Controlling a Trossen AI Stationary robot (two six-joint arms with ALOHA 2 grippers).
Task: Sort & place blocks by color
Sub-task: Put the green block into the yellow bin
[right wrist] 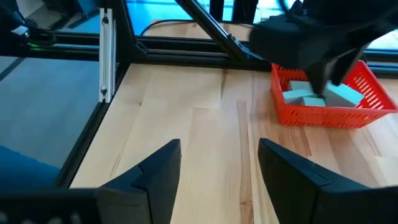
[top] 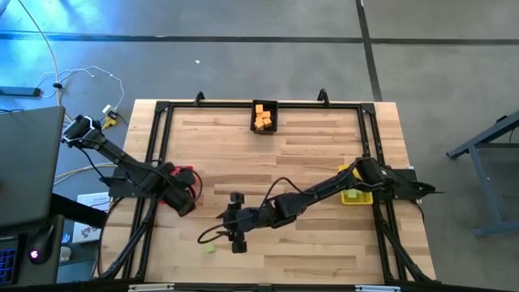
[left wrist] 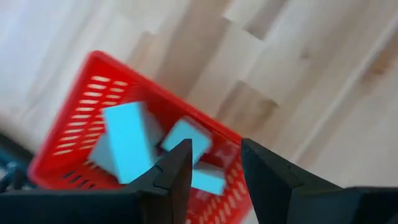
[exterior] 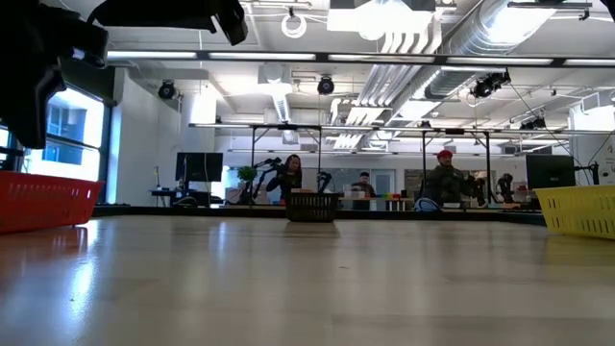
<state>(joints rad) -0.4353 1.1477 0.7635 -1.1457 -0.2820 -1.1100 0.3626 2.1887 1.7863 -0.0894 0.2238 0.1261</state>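
My left gripper hovers open above the red bin, which holds teal blocks; nothing is between its fingers. In the high view it stands over that bin at the table's left side. My right gripper is open and empty over the middle of the table, pointing toward the red bin. A yellow-green block lies flat on the table, near the front edge, just beside the right gripper. Orange blocks lie in the black bin at the far edge.
A yellow bin sits at the right side, partly under my right arm. A black frame runs around the tabletop. The low view shows the red bin, black bin and yellow bin; people stand in the room behind.
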